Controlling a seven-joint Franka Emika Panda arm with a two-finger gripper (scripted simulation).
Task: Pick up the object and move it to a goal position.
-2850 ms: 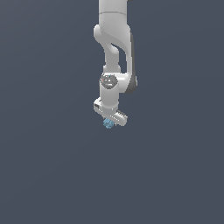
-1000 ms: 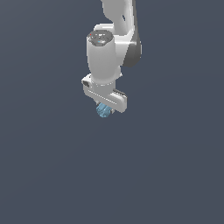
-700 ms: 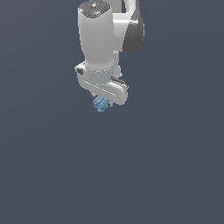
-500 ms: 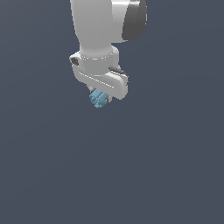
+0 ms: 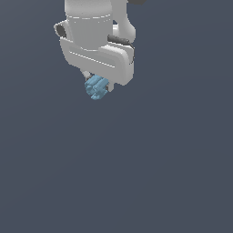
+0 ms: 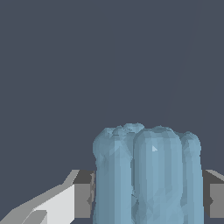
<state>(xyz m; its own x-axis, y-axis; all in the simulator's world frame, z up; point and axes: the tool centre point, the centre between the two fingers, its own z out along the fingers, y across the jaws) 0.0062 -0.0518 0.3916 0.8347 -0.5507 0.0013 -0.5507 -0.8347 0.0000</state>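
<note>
Exterior view: the white arm [image 5: 98,32] enters from the upper edge and fills the upper part of the view, slightly toward the exterior view's left, against a plain dark grey-blue background. The gripper [image 5: 97,84] points downward, and the light-blue, lumpy object [image 5: 95,88] projects from beneath the hand, held clear of any surface. The fingers are mostly hidden behind the broad white hand body. Wrist view: the object [image 6: 148,175] appears as a cluster of rounded vertical lobes filling the space between the two fingers. A grey pad [image 6: 83,195] on the white finger touches one side of the object, and the opposite pad [image 6: 213,196] touches the other side. The gripper is thus clenched on the object, grasping it between both pads. Beyond the object only the uniform dark background is visible.
</note>
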